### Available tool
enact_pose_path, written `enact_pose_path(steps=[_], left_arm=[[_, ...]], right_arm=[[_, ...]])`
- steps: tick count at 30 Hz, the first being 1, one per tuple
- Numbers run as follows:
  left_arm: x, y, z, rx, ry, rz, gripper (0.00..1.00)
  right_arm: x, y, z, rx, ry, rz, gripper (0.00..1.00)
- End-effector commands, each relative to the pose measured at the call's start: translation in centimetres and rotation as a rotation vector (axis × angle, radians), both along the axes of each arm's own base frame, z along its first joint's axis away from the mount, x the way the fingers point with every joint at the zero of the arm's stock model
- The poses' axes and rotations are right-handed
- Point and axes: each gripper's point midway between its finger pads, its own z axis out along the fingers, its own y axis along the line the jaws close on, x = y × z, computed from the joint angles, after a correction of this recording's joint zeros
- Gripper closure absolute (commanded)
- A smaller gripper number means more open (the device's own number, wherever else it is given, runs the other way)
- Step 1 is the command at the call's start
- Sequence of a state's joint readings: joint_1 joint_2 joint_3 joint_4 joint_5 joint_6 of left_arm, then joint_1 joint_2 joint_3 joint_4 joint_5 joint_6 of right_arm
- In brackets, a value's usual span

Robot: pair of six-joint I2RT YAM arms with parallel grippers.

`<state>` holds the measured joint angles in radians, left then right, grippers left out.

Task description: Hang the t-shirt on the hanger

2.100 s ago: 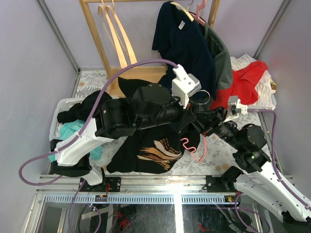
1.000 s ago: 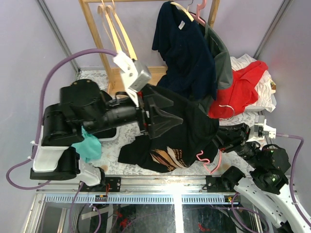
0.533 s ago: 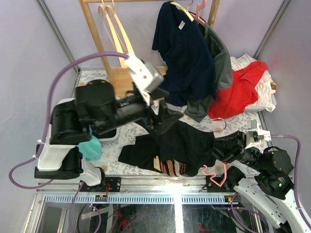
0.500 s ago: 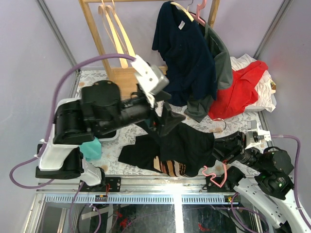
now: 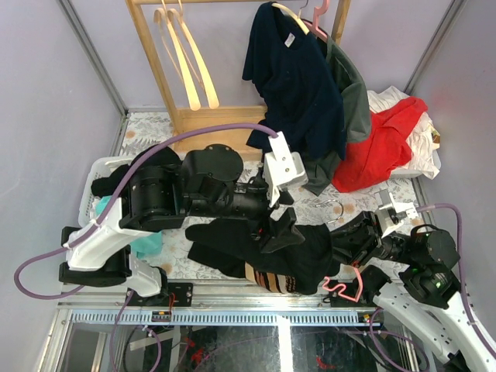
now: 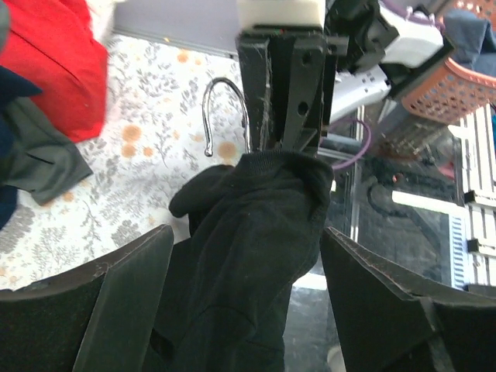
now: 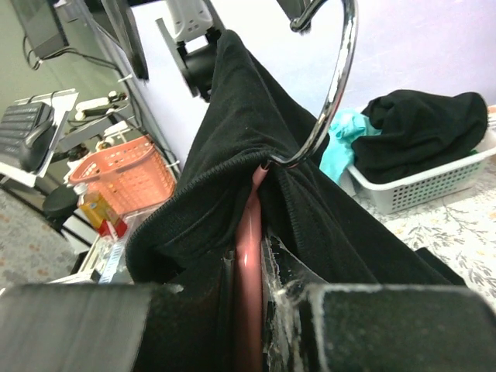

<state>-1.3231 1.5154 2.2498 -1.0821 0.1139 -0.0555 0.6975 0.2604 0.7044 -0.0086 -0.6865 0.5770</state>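
Observation:
The black t-shirt [image 5: 256, 249] hangs bunched near the table's front edge, with a strip of its tan print [image 5: 271, 280] showing. My left gripper [image 5: 280, 229] hangs over it, open, and a fold of the t-shirt [image 6: 248, 263] rises between its spread fingers [image 6: 116, 294]. My right gripper [image 5: 339, 239] is shut on the pink hanger [image 5: 346, 287]. The metal hook [image 5: 333, 211] points toward the far side. In the right wrist view the hanger's pink stem [image 7: 248, 256] sits clamped in the jaws, the t-shirt collar [image 7: 225, 147] wraps around it, and the hook [image 7: 333, 93] sticks out above.
A wooden rack [image 5: 159, 70] with cream hangers [image 5: 190, 66] stands at the back. Beside it hangs a navy t-shirt [image 5: 294, 77], and a red garment [image 5: 380, 143] lies at the right. A white basket [image 5: 89, 198] of dark clothes and a teal cloth [image 5: 143, 242] sit at the left.
My left gripper has let go of the lifted t-shirt, which dropped toward the front edge. The left arm then came down to the cloth beside the right gripper. The hanger shifted slightly.

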Motion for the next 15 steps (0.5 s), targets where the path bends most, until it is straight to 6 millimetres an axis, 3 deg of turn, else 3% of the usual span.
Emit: enact_pose_path(steps=[1, 4, 15], left_arm=[[-2.8, 0.6, -0.7, 0.007, 0.077, -0.118, 0.25], [-3.2, 0.6, -2.1, 0.043, 0.118, -0.124, 0.28], [-3.4, -0.2, -4.5, 0.104, 0.167, -0.126, 0.36]], right_arm=[[-2.4, -0.3, 2.9, 0.068, -0.106, 0.111, 1.00], [-2.6, -0.3, 2.9, 0.066, -0.115, 0.122, 1.00], [-3.6, -0.3, 2.9, 0.062, -0.134, 0.175, 1.00]])
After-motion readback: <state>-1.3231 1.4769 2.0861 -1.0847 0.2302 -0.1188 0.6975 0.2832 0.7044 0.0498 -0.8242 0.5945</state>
